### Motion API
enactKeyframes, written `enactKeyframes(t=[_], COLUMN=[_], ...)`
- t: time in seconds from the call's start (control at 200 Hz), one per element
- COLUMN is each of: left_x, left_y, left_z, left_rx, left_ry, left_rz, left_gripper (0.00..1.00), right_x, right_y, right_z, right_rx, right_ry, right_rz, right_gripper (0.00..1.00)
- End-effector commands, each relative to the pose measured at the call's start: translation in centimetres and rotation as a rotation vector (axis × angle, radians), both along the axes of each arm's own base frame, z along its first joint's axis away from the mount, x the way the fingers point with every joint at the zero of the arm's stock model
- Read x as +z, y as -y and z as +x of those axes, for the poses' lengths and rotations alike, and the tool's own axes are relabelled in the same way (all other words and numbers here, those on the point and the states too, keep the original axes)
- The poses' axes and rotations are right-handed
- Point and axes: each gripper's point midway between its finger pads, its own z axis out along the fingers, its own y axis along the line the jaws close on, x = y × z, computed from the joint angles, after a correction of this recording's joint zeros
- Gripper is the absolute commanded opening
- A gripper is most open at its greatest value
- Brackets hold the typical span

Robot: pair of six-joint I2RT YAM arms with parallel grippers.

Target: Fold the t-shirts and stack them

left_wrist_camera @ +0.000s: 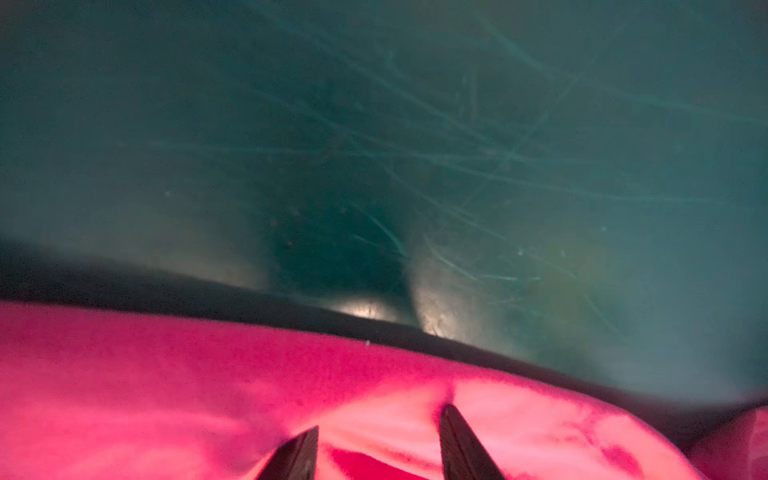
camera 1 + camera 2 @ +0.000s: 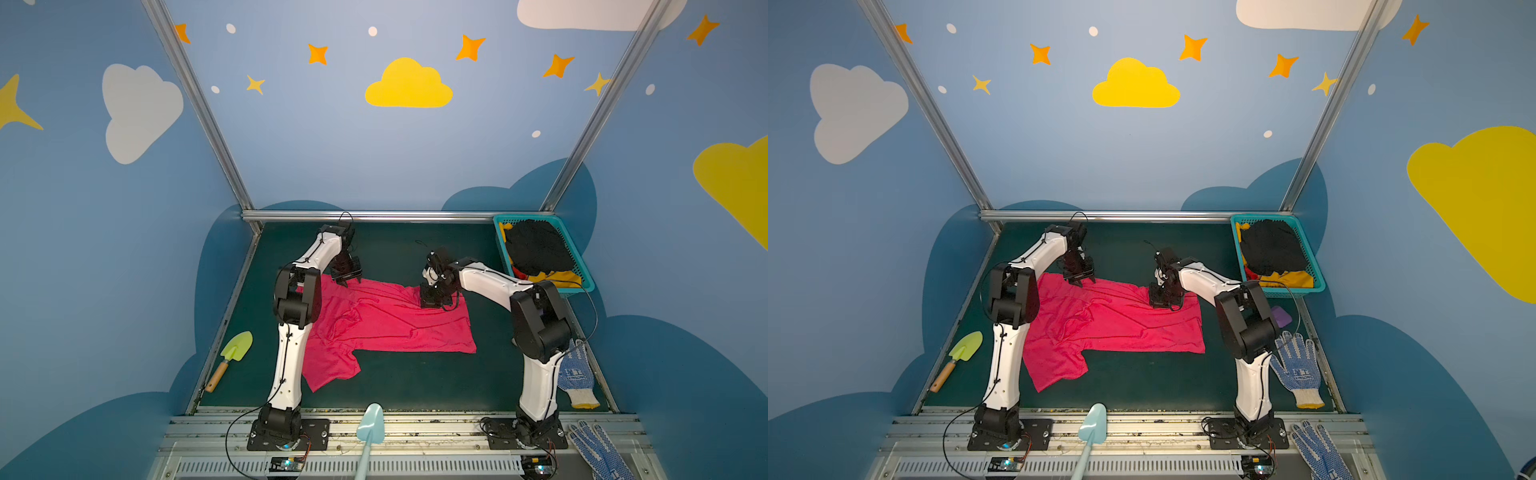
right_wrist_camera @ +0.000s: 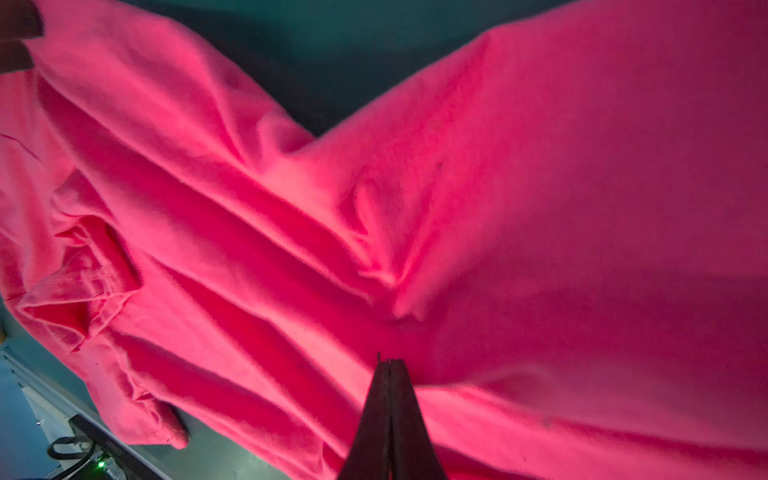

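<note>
A bright pink-red t-shirt [image 2: 386, 320] lies spread and wrinkled on the green mat [image 2: 415, 382] in both top views, one sleeve toward the front left. My left gripper [image 2: 347, 279] is at the shirt's far left edge. In the left wrist view it [image 1: 380, 417] is open, both fingertips [image 1: 455, 432] resting on the cloth near its hem. My right gripper [image 2: 430, 304] is at the shirt's far right edge. In the right wrist view it [image 3: 388, 361] is shut, tips down against the cloth, with no cloth visible between the fingers. Black [image 2: 536, 249] and mustard-yellow [image 2: 563, 277] t-shirts lie in a basket.
The teal basket [image 2: 584, 274] sits at the back right corner. A green trowel [image 2: 237, 349] lies at the left mat edge, a light blue shovel [image 2: 368, 424] at the front. Blue-dotted gloves [image 2: 575, 374] [image 2: 598, 453] lie at the right, near a purple object [image 2: 1281, 316].
</note>
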Motion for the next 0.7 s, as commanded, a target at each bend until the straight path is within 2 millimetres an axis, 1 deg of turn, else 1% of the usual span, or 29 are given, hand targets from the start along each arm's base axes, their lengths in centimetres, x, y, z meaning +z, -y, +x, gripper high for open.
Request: enactKeyframes(t=[0.0, 0.085, 0.175, 0.24, 0.29, 0.34, 0.376, 0.421, 0.491, 0.531, 0.586, 0.631, 0.696], left_x=[-4.5, -2.2, 1.7, 4.8, 7.0, 8.8, 9.9, 10.9, 11.7, 11.7, 10.9, 10.0, 8.5], left_y=[-3.2, -2.8, -2.1, -2.2, -2.3, -2.4, -2.6, -3.0, -3.9, -4.5, -5.8, -7.2, -9.3], left_z=[1.5, 2.5, 3.8, 4.3, 4.4, 4.2, 3.9, 3.5, 2.8, 2.3, 1.5, 1.1, 0.3], left_rx=[0.006, 0.000, -0.010, -0.014, -0.022, -0.033, -0.040, -0.040, -0.034, -0.027, -0.009, 0.024, 0.081], left_ry=[0.001, 0.047, 0.131, 0.192, 0.235, 0.268, 0.286, 0.302, 0.311, 0.305, 0.283, 0.263, 0.221], left_rz=[0.110, 0.085, 0.049, 0.047, 0.049, 0.053, 0.060, 0.077, 0.105, 0.126, 0.153, 0.169, 0.175], left_gripper=[0.49, 0.51, 0.54, 0.55, 0.57, 0.59, 0.63, 0.64, 0.65, 0.64, 0.64, 0.62, 0.57], right_x=[0.2, 0.6, 1.8, 2.8, 3.3, 3.6, 3.6, 3.5, 2.9, 2.5, 1.8, 1.3, 0.4], right_y=[1.2, 1.7, 2.2, 2.5, 2.7, 2.9, 3.0, 3.2, 3.6, 3.9, 4.3, 4.6, 5.1], right_z=[-0.6, -0.1, 1.2, 2.3, 3.2, 4.0, 4.5, 5.1, 6.0, 6.4, 6.9, 7.2, 7.6], right_rx=[-0.017, -0.030, -0.040, -0.047, -0.054, -0.061, -0.066, -0.072, -0.091, -0.101, -0.115, -0.127, -0.143], right_ry=[-0.010, -0.013, 0.013, 0.034, 0.045, 0.052, 0.051, 0.050, 0.038, 0.029, 0.014, 0.002, -0.015], right_rz=[-0.019, -0.006, 0.011, 0.019, 0.027, 0.039, 0.046, 0.053, 0.059, 0.064, 0.067, 0.069, 0.072], right_gripper=[0.06, 0.06, 0.07, 0.07, 0.08, 0.08, 0.08, 0.09, 0.09, 0.10, 0.10, 0.10, 0.10])
